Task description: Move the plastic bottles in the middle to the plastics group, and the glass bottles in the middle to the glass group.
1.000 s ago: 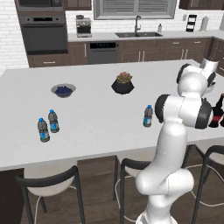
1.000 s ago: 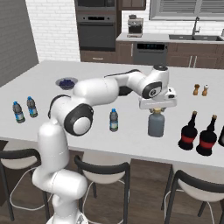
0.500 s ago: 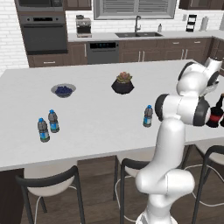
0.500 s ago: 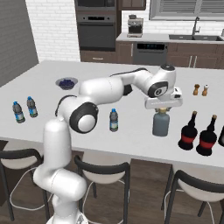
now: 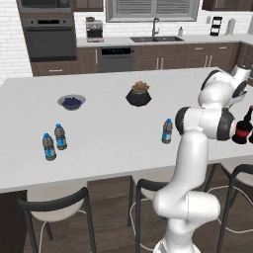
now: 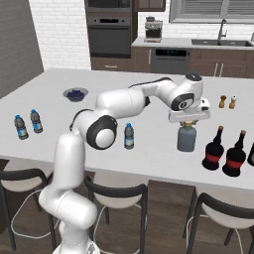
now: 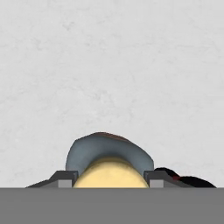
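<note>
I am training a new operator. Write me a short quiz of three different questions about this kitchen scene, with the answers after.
1. True or false: the gripper is shut on the tan cap of the grey-blue flask.
2. Multiple choice: where does the pair of blue-capped water bottles stand? A) beside the shakers B) at the island's left end C) in the sink
3. Fill in: between the flask and the arm's white link, one single ____ stands on the island counter.

Key: 1 true; 2 B; 3 water bottle
</note>
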